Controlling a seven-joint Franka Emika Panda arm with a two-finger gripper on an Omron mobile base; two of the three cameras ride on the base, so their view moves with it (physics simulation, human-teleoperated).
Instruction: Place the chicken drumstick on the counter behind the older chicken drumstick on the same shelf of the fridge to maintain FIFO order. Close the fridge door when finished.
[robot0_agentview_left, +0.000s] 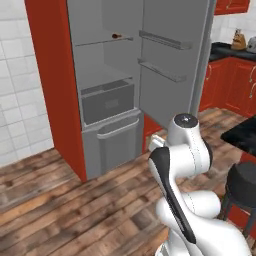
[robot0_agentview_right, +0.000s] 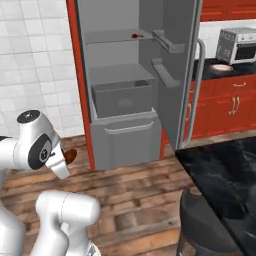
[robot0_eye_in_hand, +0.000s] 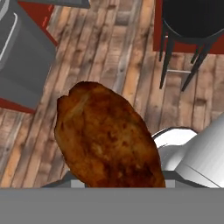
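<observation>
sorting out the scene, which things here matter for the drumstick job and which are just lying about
Job:
- chicken drumstick, held in the hand
- older chicken drumstick on the shelf
- fridge
- fridge door, open

Lying about:
- microwave
- stool
- fridge drawer

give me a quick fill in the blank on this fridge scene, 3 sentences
1. The fridge door stands ____.
2. The gripper is shut on a browned chicken ____, seen large in the hand view.
3. The older drumstick lies on the fridge's upper ____.

Missing words: open; drumstick; shelf
</observation>
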